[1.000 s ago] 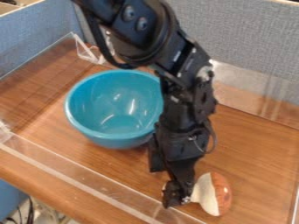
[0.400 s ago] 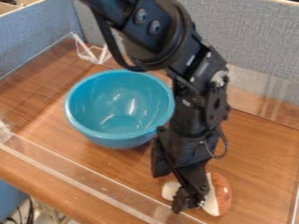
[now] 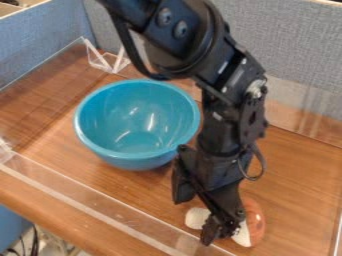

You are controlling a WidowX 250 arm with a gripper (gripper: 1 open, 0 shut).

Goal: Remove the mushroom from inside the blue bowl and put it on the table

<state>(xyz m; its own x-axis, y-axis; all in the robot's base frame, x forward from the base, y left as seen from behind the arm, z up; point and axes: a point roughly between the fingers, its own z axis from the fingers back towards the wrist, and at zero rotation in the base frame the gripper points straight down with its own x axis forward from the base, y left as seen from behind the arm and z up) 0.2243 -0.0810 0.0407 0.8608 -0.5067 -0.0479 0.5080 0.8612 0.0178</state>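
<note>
Single black robot arm (image 3: 201,70) reaches in from the top of the view and bends down to the near right part of the table (image 3: 54,110), a brown wood-grain top with low clear acrylic walls (image 3: 80,205) along the edges. The gripper (image 3: 219,217) points straight down, fingers spread wide and low at the tabletop, nothing clamped between them. The mushroom (image 3: 242,224) lies on its side on the table right at the fingertips, orange-brown cap toward the right, cream stem partly hidden behind the dark fingers; a pale bit of it also shows on the left side of the gripper. Whether a finger actually touches the mushroom cannot be told from this view, but the jaws straddle or sit just beside it. The mushroom is outside the blue bowl (image 3: 134,125), on the wood close to the front acrylic wall. The blue bowl sits upright on the table to the left of the gripper, near it but apart from the mushroom, its inside glossy turquoise with nothing visible in it. The arm's lower link stands just beside the bowl's right rim and hides a small part of it. Grey-blue fabric panels (image 3: 54,40) stand behind the table at back and left.
</note>
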